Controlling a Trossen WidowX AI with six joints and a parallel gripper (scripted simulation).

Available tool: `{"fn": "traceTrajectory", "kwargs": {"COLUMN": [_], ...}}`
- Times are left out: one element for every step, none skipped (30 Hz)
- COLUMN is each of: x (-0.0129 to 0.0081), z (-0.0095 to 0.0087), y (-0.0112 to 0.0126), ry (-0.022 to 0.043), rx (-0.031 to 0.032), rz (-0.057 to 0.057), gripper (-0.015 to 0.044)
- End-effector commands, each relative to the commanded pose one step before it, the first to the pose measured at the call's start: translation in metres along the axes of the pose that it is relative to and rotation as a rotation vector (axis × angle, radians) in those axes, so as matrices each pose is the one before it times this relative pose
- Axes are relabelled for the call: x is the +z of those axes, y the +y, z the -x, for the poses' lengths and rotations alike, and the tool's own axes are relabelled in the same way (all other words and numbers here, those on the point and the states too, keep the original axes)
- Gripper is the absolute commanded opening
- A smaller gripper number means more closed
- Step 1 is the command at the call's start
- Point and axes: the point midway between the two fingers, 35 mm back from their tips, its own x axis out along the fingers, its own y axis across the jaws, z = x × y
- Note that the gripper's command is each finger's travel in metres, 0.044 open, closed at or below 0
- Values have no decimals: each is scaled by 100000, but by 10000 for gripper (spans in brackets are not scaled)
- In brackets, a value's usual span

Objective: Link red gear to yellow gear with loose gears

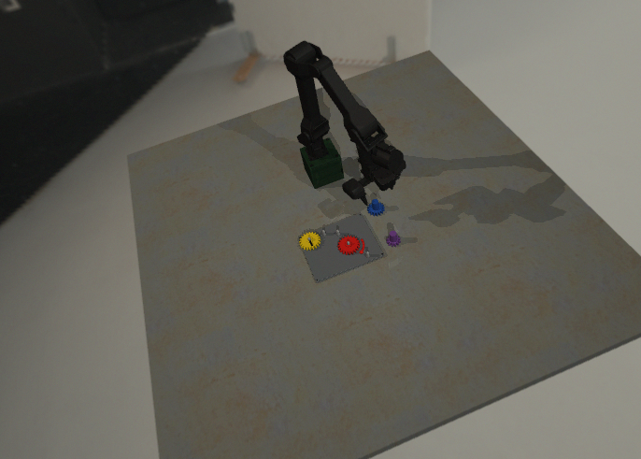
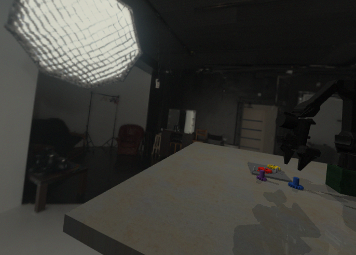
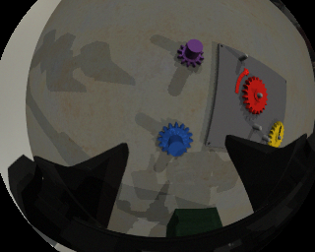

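The end effector (image 1: pixel 374 196) (image 2: pixel 292 166) (image 3: pixel 178 145) is hanging above the surface (image 1: pixel 385 330) (image 2: pixel 178 195) (image 3: pixel 102 115), fingers spread wide — gripping nothing. Beneath it the blue gear (image 1: pixel 376 207) (image 2: pixel 296 184) (image 3: pixel 175 140) is standing upright, the purple gear (image 1: pixel 392 238) (image 2: pixel 261 176) (image 3: pixel 191 54) resting beside the grey board (image 1: pixel 329 265) (image 2: pixel 283 177) (image 3: pixel 224 112) — where red (image 1: pixel 348 244) (image 2: pixel 264 170) (image 3: pixel 255 95) and yellow (image 1: pixel 309 242) (image 2: pixel 273 166) (image 3: pixel 277 135) gears are sitting apart.

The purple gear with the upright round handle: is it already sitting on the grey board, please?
No, the purple gear stands on the table beside the grey board.
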Motion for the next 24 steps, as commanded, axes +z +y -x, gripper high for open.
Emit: {"fn": "traceTrajectory", "kwargs": {"x": [-2169,0,0,0,0,79,66,0,3,4,-4,-10,-5,0,0,1,3,4,4,3,2,1,0,-1], "z": [-1130,0,0,0,0,1,1,0,-122,-365,-544,-361,-120,0,0,-27,-80,-133,-163,-163,-163,-163,-162,-162], "y": [393,0,0,0,0,-154,-131,0,0,1,-1,-2,-1,0,0,0,-1,-1,-1,-2,-2,-2,-2,-2], "ry": [14396,0,0,0,0,-8,-7,0,1,3,5,4,2,0,0,0,0,1,1,1,1,2,2,2], "rx": [-2810,0,0,0,0,-16,-14,0,0,-1,-2,-1,0,0,0,0,0,-1,-1,-1,-1,-1,-1,-1], "rz": [1880,0,0,0,0,0,0,0,0,0,0,0,0,0,0,0,0,0,0,0,0,0,0,0], "gripper": [440,440,440,440,440,440,440,440,440,440,440,440,440,440,440,440,440,440,440,440,440,440,440,440]}}
